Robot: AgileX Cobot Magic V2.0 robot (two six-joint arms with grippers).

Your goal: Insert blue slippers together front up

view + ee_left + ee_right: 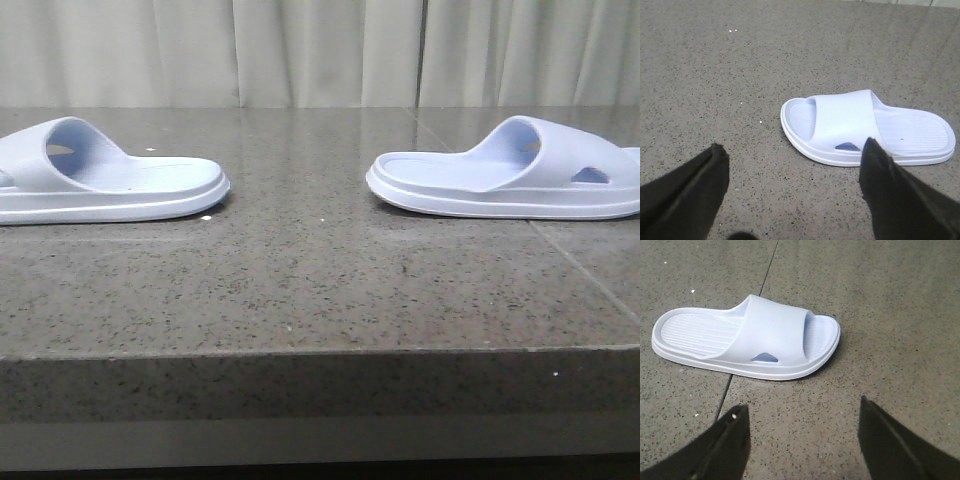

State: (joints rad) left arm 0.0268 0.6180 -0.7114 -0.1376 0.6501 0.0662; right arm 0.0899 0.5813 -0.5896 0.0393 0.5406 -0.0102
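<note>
Two pale lavender-blue slippers lie sole-down on the speckled stone table, heels toward each other. The left slipper (100, 175) sits at the far left in the front view and also shows in the left wrist view (865, 127). The right slipper (520, 170) sits at the right and shows in the right wrist view (747, 337). My left gripper (795, 155) is open and empty, above the table short of its slipper. My right gripper (802, 412) is open and empty, short of its slipper. Neither gripper shows in the front view.
The stone table (300, 280) has a front edge near the bottom of the front view and a tile seam (747, 325) running under the right slipper. Pale curtains (320, 50) hang behind the table. Bare tabletop lies between the slippers.
</note>
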